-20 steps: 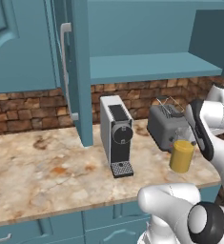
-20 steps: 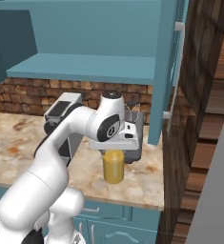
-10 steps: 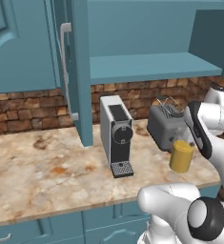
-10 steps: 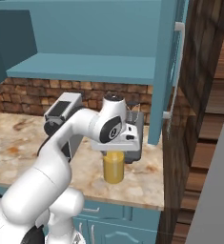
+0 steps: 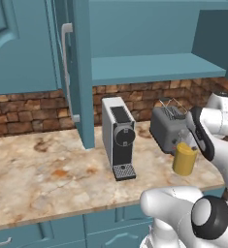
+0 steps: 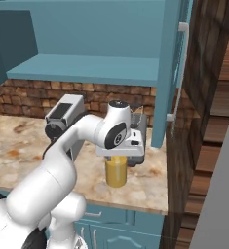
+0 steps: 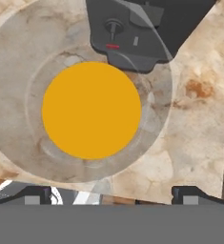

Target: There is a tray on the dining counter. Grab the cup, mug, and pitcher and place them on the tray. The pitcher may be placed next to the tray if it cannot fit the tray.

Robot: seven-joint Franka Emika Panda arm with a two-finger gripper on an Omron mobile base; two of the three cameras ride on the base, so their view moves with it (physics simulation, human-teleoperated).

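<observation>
On the marbled beige desk [image 5: 42,179] stands a white and black coffee machine [image 5: 118,138], upright, with a small drip grid at its foot. Near it, to the right in the left base view, is a grey toaster [image 5: 168,127] close to the brick wall [image 5: 18,110]. Above the desk are teal cabinets; one cabinet door [image 5: 79,72] is open and carries a pale handle [image 5: 64,43]. Behind it an open teal shelf [image 5: 149,68] runs along the wall. Below the desk edge are teal drawers [image 6: 121,233]. In the hand view the toaster [image 7: 142,28] appears dark, at the top.
</observation>
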